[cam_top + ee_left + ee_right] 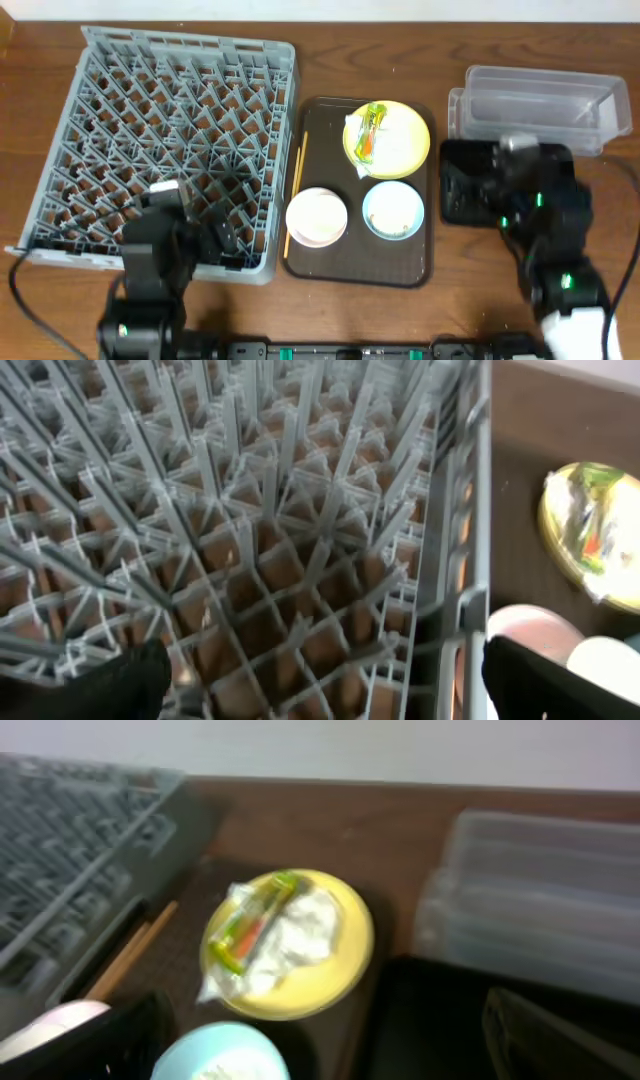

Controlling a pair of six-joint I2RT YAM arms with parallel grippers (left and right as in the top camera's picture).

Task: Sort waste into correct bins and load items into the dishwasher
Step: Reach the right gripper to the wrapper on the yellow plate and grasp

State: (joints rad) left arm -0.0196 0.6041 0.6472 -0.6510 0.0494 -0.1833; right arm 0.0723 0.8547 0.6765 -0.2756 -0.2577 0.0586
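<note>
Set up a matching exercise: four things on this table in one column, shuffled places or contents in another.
1 yellow round plate
2 thin wooden chopsticks
3 clear rectangular plastic tub
4 light blue bowl

A along the dark brown serving tray's left edge
B off the tray, far right
C carries a yellow-green snack wrapper
D on the tray, just right of the white bowl

Pairs: 1-C, 2-A, 3-B, 4-D

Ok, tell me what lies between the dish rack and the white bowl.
The wooden chopsticks, along the brown tray's left edge; the overhead view shows it.
</note>
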